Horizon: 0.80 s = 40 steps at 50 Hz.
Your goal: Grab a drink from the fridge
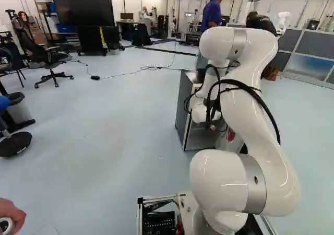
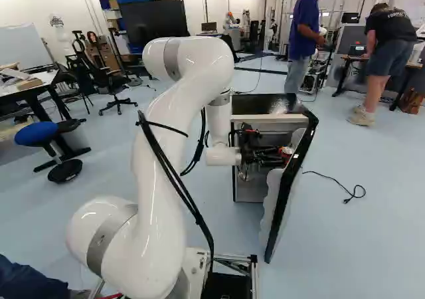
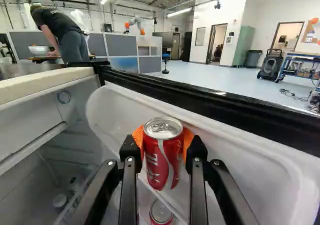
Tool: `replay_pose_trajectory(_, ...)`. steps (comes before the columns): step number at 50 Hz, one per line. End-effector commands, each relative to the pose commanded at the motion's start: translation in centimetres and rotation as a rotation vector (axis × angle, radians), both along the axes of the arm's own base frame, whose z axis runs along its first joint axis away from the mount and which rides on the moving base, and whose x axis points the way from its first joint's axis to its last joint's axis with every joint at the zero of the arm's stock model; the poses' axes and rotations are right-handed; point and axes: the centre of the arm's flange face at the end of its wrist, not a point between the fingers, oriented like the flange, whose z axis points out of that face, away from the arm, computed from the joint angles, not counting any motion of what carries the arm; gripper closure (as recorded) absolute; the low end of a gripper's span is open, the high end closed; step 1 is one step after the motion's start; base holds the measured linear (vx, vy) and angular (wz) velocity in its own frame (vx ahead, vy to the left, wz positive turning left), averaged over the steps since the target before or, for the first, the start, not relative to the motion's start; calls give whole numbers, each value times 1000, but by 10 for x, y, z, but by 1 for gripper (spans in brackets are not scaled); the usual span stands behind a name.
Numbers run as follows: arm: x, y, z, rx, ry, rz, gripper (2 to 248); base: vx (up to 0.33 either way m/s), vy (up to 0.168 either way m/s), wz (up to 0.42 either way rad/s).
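Presently, the gripper (image 3: pixel 163 147) is clamped on the red can (image 3: pixel 157 171), with one of its orange pads (image 3: pixel 188 139) bearing on each side of the body. The pads bend around the curved wall; this shape probably spreads the load and limits slip on smooth metal. The can is near upright between the fingertips, its lid facing up, in front of the white door liner (image 3: pixel 242 157). Whether its base is clear of the shelf rail (image 3: pixel 167 204) cannot be determined. A second can (image 3: pixel 161 212) is below the gripped one, close under the fingers. The fridge (image 2: pixel 267 103) has its door (image 2: pixel 290 183) swung out, which gives the arm (image 2: pixel 166 123) access from the front; the gripper occupies the gap between cabinet and door, with the fridge interior to one side of it and the liner ahead. The step in hand is judged to be extraction, with the grasp made and removal outstanding. Next, raise the can straight up until its base passes the rail, then withdraw through the gap. Caution: an early sideways pull could catch the rail, swing the door or knock the lower can.
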Motion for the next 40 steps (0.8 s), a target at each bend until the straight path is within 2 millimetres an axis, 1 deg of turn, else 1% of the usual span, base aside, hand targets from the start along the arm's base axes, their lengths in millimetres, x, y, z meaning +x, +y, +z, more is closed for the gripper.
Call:
replay_pose_trajectory(19,8,22,0,1,2,48,154,0,0,0)
replay_pose_trajectory(40,9,24,0,1,2,54,154,0,0,0)
